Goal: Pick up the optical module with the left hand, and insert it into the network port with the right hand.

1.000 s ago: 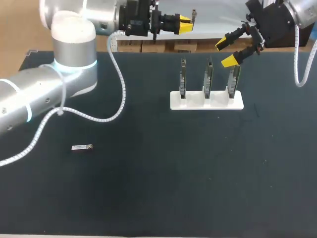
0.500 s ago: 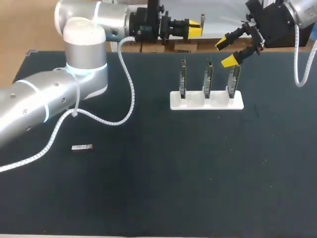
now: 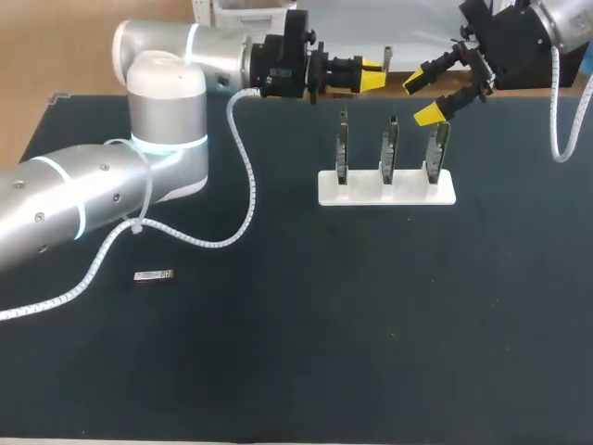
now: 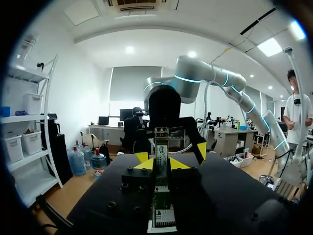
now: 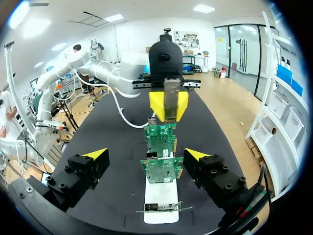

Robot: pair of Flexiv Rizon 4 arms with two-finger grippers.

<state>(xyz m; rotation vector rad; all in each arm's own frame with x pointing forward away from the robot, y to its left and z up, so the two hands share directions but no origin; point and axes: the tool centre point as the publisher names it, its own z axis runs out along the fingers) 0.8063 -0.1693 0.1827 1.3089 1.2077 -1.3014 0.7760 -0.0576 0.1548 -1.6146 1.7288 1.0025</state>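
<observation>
My left gripper (image 3: 372, 82) hangs over the table's far edge, shut on a small grey optical module (image 3: 387, 57) that sticks up from its yellow tips. In the left wrist view the module (image 4: 161, 143) stands upright between the tips of the gripper (image 4: 161, 164). My right gripper (image 3: 422, 98) is open just to its right, above the rightmost card. The right wrist view shows its own gripper (image 5: 145, 154) spread wide, and the left gripper (image 5: 167, 106) ahead with the module (image 5: 170, 95). Three upright network cards (image 3: 390, 146) stand in a white holder (image 3: 386, 189).
A second small module (image 3: 153, 275) lies flat on the black table at the left, below my left arm (image 3: 102, 185) and its white cable. In the right wrist view the cards (image 5: 161, 169) line up one behind another on the holder (image 5: 161, 196) between the two grippers.
My left arm has swung to the right along the far edge, carrying the module closer to the right gripper. The right arm and the cards have stayed still.
</observation>
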